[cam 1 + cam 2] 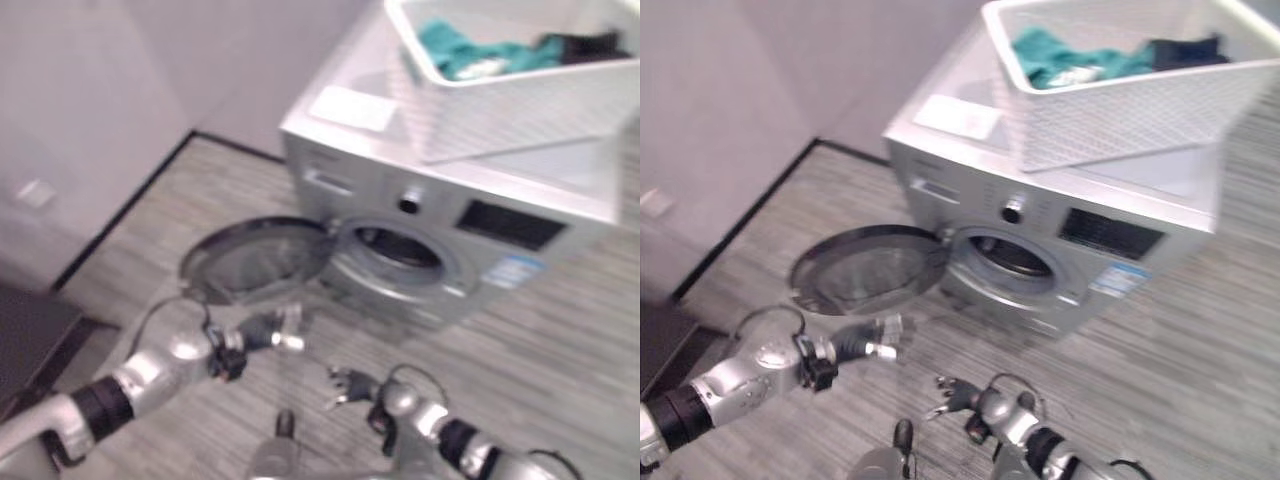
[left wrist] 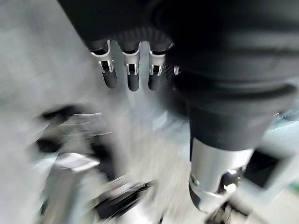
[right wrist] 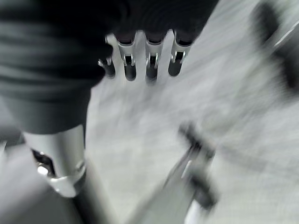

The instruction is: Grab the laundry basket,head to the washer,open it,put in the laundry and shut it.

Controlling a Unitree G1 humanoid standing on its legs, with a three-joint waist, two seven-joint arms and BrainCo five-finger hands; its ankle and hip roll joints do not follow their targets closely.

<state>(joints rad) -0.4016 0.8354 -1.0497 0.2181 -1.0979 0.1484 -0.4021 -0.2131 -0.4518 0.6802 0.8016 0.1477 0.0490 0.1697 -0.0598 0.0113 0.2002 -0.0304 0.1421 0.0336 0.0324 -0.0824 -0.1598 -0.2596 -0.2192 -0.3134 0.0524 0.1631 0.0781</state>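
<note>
- Laundry basket (image 1: 500, 110), white, sits on top of the washer (image 1: 440, 215), its far end cut off; its long side runs along the washer's front, teal laundry (image 1: 470, 55) inside.
- Washer door (image 1: 865, 268) hangs open beyond the left hand (image 1: 865, 340).
- Left wrist view: fingers (image 2: 133, 74) straight, empty.
- Right hand (image 3: 145, 60): fingers loose, spread, holding nothing.

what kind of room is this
Probably a home laundry corner: a front-loading washer with its door swung open, a white laundry basket of clothes on top, grey wood-look floor.
</note>
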